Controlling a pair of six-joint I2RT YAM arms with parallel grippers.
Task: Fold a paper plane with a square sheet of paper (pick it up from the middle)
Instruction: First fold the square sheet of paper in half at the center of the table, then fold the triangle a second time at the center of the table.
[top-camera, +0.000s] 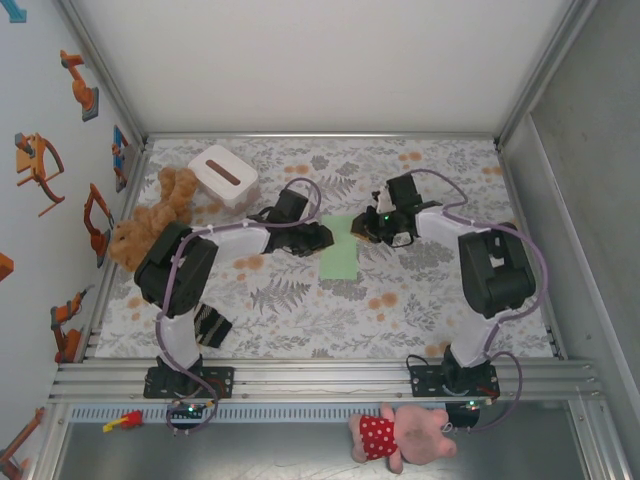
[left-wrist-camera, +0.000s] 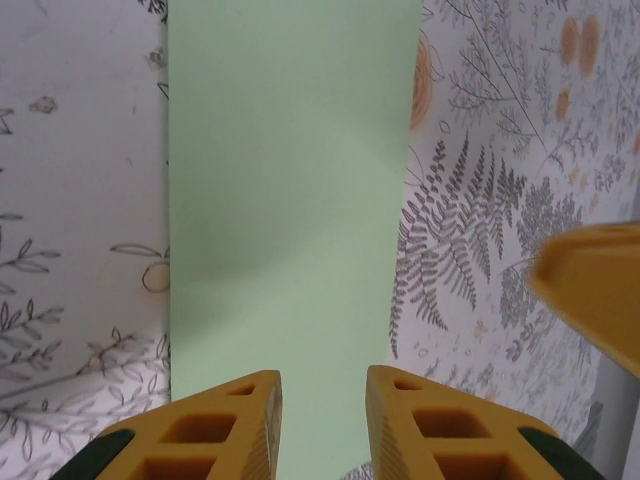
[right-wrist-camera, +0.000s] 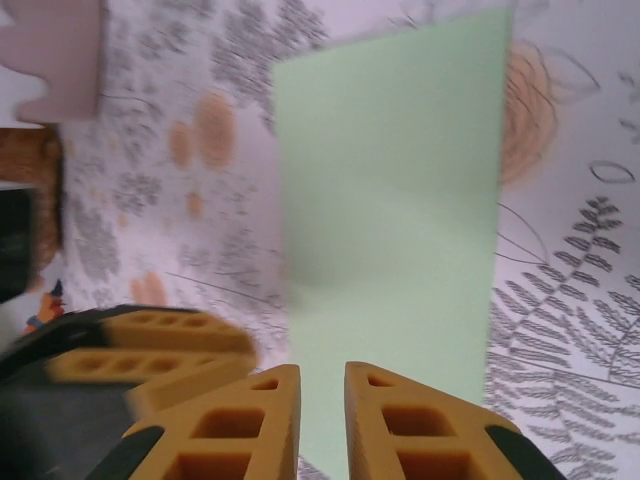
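On the flowery table (top-camera: 300, 310), between your 2 grippers, the thin pale green sheet of paper (top-camera: 340, 250) lies flat. Your left gripper (left-wrist-camera: 323, 385) has its jaws a little apart over it; your right gripper (right-wrist-camera: 322, 375) has a smaller gap.

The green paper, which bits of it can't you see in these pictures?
- Left wrist view: the paper is cut off by the top edge, and its near end runs behind the left gripper and off the bottom edge.
- Right wrist view: its near end goes behind the right gripper; blur softens its left edge.
- Top external view: both grippers overlap its side edges, and any crease is too small to see.
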